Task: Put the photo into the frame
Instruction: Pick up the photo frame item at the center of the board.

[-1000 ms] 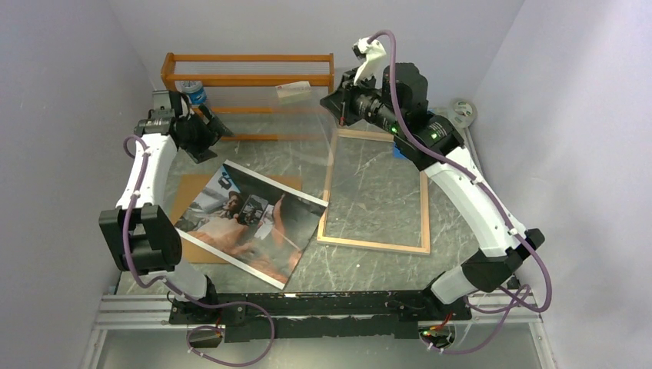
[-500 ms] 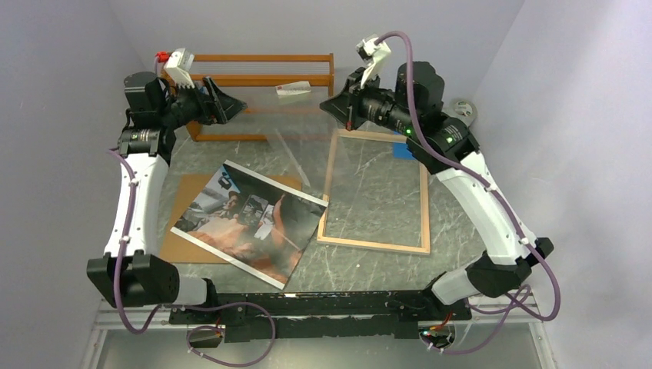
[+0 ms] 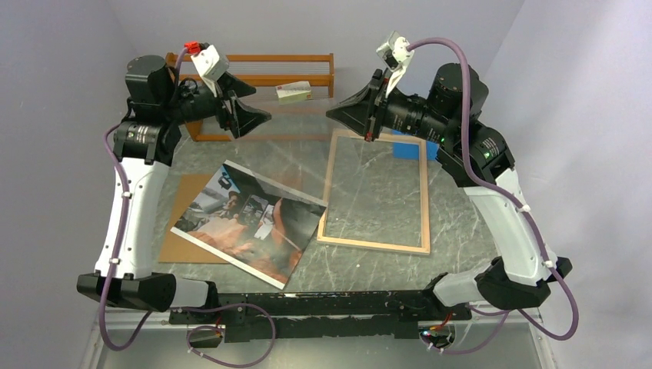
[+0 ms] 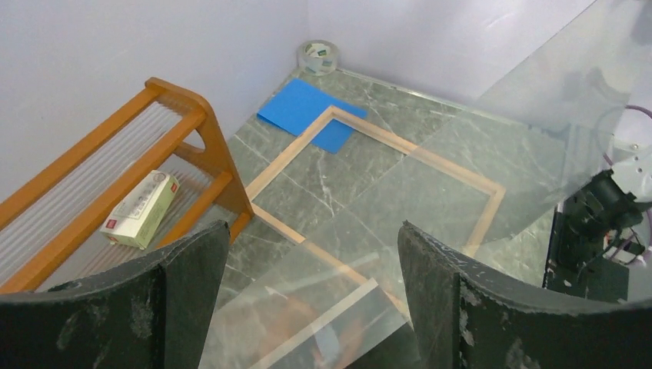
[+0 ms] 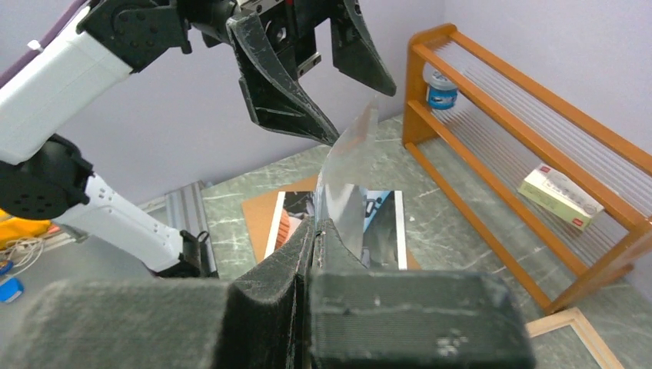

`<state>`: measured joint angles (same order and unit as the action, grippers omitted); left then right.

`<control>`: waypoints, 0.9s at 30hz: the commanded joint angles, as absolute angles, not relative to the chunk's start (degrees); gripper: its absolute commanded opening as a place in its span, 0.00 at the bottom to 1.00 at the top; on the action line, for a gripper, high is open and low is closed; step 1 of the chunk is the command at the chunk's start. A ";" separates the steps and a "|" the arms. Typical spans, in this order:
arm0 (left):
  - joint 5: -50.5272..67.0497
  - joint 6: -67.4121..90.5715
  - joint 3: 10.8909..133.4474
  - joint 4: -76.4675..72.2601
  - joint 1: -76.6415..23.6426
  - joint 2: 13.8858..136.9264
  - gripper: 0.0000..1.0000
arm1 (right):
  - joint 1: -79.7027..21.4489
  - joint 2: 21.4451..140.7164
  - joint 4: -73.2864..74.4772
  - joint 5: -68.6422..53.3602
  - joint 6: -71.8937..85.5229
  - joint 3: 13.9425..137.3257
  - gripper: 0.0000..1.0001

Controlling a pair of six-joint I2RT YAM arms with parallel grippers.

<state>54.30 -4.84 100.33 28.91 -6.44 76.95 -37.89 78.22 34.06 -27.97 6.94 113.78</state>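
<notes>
Left gripper (image 3: 260, 104): jaws wide, nothing pinched, up high over back-left of table (image 3: 354, 265), fingers either side of far end of clear pane (image 5: 347, 181) w/o closing on it. Behind it, orange rack (image 3: 254, 58) along back wall, small white box (image 3: 294, 92) on a shelf, blue tub at rack's left end. Lower down, brown backing board (image 3: 183, 231) flat on table, mostly covered by photo (image 3: 250, 219). Photo: picture side up, askew across board & table, left of centre, not in frame; right corner reaching frame's left rail, touching or overlapping can't tell. Clear pane: off the table, in air btw. both grippers, one edge clamped. Frame (image 3: 374, 246): flat on table right of centre, wood side up, marbled top seen thru opening, far right corner on blue sheet (image 4: 296, 114). Right gripper (image 3: 334, 114): clamped tight on pane's edge, pointing left toward other gripper, raised above frame's far-left corner. Clear tape roll (image 4: 318, 55) in far corner by wall.
</notes>
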 commanded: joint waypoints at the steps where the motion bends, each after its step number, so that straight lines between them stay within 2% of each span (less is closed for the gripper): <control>1: 59.75 -18.36 105.06 43.32 -6.24 76.12 0.86 | -37.93 77.84 33.78 -32.65 5.80 116.62 0.00; 5: 61.95 -26.15 109.53 57.22 -6.24 78.04 0.86 | -37.95 78.24 34.31 -34.42 5.17 116.52 0.00; 11: 67.53 -29.54 111.09 63.36 -6.37 79.47 0.83 | -37.92 79.98 36.08 -37.38 4.45 118.77 0.00; 14: 66.12 -21.92 110.72 59.44 -6.67 79.46 0.76 | -37.96 80.44 36.13 -38.31 4.17 119.33 0.00; 18: 69.10 -21.05 111.12 60.11 -6.89 79.06 0.66 | -37.96 81.20 36.56 -38.93 3.88 120.22 0.00; 23: 68.06 -21.20 110.12 60.68 -7.29 78.05 0.46 | -37.83 82.16 36.24 -37.45 5.83 121.74 0.00; 27: 68.80 -23.95 110.28 63.46 -7.29 77.01 0.39 | -37.78 83.65 36.91 -38.79 6.51 124.49 0.00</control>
<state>66.24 -22.09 109.30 61.14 -7.07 79.33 -37.89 83.02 39.29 -37.58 5.58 120.14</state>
